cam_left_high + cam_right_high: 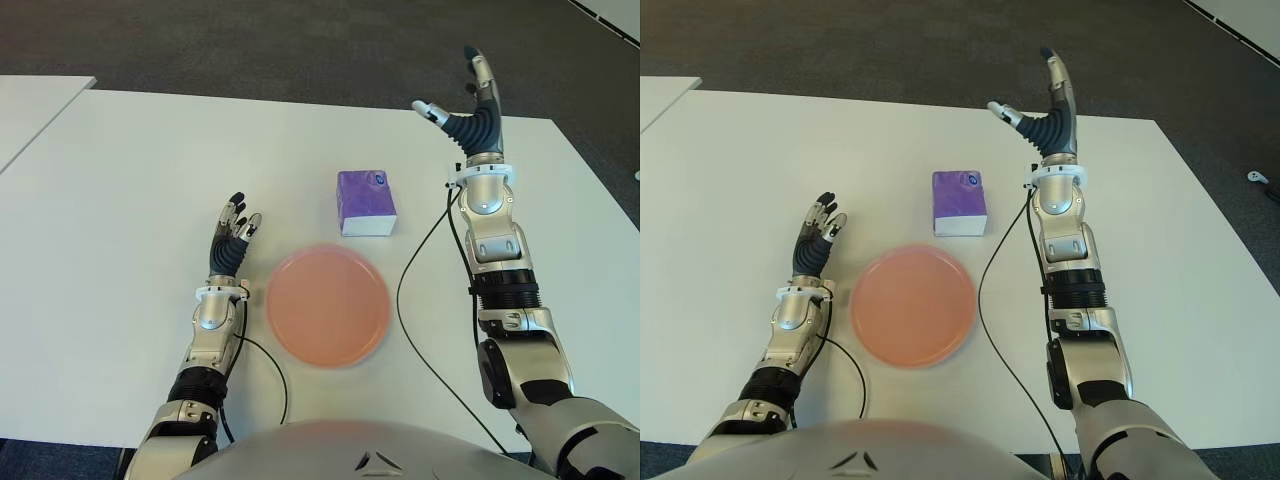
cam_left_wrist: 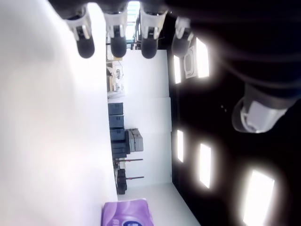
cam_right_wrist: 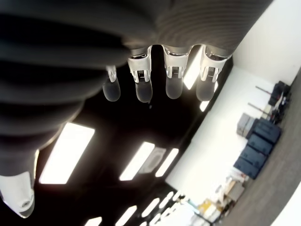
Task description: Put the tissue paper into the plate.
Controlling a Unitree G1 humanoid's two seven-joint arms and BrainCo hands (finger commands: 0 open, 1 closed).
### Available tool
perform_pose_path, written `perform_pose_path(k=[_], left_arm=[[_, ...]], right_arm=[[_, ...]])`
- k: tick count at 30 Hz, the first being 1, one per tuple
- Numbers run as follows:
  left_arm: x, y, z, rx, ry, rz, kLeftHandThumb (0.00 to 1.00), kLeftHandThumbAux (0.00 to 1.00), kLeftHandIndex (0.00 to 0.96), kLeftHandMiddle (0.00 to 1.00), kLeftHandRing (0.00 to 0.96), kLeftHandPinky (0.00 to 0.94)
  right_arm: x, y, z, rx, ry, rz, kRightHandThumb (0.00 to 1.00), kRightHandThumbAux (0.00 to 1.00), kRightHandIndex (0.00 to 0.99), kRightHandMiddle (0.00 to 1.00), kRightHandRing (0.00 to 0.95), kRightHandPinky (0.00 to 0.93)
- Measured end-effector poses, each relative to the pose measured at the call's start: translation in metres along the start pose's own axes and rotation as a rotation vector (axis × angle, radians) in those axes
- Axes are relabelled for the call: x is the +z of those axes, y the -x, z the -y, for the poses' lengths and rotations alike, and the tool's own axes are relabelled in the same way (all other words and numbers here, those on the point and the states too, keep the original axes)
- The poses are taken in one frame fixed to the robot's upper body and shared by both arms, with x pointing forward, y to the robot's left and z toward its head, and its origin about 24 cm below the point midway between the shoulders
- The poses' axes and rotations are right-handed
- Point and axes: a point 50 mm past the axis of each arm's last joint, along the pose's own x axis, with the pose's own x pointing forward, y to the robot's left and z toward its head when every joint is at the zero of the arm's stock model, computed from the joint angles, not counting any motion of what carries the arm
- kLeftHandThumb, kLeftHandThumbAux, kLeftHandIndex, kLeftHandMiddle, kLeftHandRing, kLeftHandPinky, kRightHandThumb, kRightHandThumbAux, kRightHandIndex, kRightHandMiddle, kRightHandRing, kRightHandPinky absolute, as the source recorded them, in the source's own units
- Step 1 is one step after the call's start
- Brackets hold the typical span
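Your tissue paper [image 1: 366, 203], a small purple pack, sits on the white counter [image 1: 130, 180] just beyond the far rim of the pink plate [image 1: 328, 305], close to it but apart, and neither hand has it. Your right hand [image 1: 472, 100] is raised beyond and to the right of the pack, fingers straight and spread, thumb out to the side, holding nothing; its wrist view shows ceiling lights, a wall and boxes past the fingertips [image 3: 143, 92], so from there you have no sight of the pack at all. Your left hand [image 1: 234, 238] shows just left of the plate, fingers extended and empty, with the pack visible at the edge of its wrist view. The grasp is not yet begun, so the risks all lie ahead of you. If you bring the right hand down from that height without checking the eye views, you may land on top of the pack and flatten it, or nudge it sideways across the smooth counter instead of closing round it. A soft pack can also slip out of a loose pinch on the way over. Watch the black cable [image 1: 420, 290] that loops on the counter between the plate and the right arm: a low sweep could drag it against the plate and shift it.
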Motion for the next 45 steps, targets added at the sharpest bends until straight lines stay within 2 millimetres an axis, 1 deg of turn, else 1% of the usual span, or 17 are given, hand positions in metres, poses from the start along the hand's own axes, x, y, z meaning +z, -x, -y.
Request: perform_pose_path(k=[2, 7, 11, 15, 19, 20, 24, 29, 35, 40, 45], left_arm=[[0.000, 0.000, -0.001, 0.002, 0.000, -0.001, 0.000, 0.455, 0.000, 0.000, 0.000, 0.000], [-0.001, 0.000, -0.001, 0.003, -0.001, -0.001, 0.000, 0.456, 0.000, 0.000, 0.000, 0.000], [-0.001, 0.000, 0.000, 0.002, 0.001, 0.005, 0.000, 0.455, 0.000, 0.000, 0.000, 0.000], [0.000, 0.000, 0.000, 0.001, 0.001, 0.010, 0.000, 0.455, 0.000, 0.000, 0.000, 0.000], [0.000, -0.001, 0.001, 0.007, 0.001, 0.010, 0.000, 0.457, 0.000, 0.000, 0.000, 0.000], [0.000, -0.001, 0.001, 0.012, 0.002, 0.010, 0.000, 0.457, 0.000, 0.000, 0.000, 0.000], [0.000, -0.001, 0.000, 0.024, 0.003, 0.006, 0.000, 0.458, 0.000, 0.000, 0.000, 0.000], [0.000, 0.001, 0.001, 0.030, 0.005, 0.003, 0.000, 0.456, 0.000, 0.000, 0.000, 0.000], [0.000, 0.002, 0.001, 0.030, 0.006, 0.002, 0.000, 0.452, 0.000, 0.000, 0.000, 0.000], [0.000, 0.002, 0.001, 0.030, 0.006, 0.001, 0.000, 0.452, 0.000, 0.000, 0.000, 0.000], [0.000, 0.002, 0.001, 0.029, 0.007, 0.000, 0.000, 0.451, 0.000, 0.000, 0.000, 0.000]], right_arm=[[0.001, -0.002, -0.006, 0.066, 0.024, 0.006, 0.216, 0.511, 0.000, 0.000, 0.000, 0.000], [-0.002, -0.013, -0.021, 0.267, 0.119, 0.018, 0.219, 0.461, 0.000, 0.000, 0.000, 0.000], [0.000, -0.016, -0.034, 0.409, 0.191, 0.077, 0.213, 0.428, 0.000, 0.000, 0.000, 0.000], [0.006, -0.010, -0.053, 0.543, 0.266, 0.166, 0.237, 0.403, 0.000, 0.000, 0.000, 0.000], [0.011, 0.002, -0.073, 0.673, 0.348, 0.276, 0.267, 0.379, 0.000, 0.000, 0.000, 0.000], [0.011, 0.005, -0.077, 0.700, 0.371, 0.309, 0.280, 0.356, 0.000, 0.000, 0.000, 0.000], [0.002, 0.018, -0.089, 0.791, 0.464, 0.404, 0.300, 0.314, 0.000, 0.000, 0.000, 0.000], [-0.017, 0.028, -0.094, 0.856, 0.583, 0.452, 0.313, 0.265, 0.000, 0.000, 0.000, 0.000], [-0.032, 0.025, -0.088, 0.873, 0.694, 0.467, 0.325, 0.230, 0.000, 0.000, 0.000, 0.000], [-0.036, 0.022, -0.084, 0.875, 0.741, 0.479, 0.323, 0.219, 0.000, 0.000, 0.000, 0.000], [-0.039, 0.023, -0.085, 0.894, 0.764, 0.480, 0.319, 0.227, 0.000, 0.000, 0.000, 0.000]])
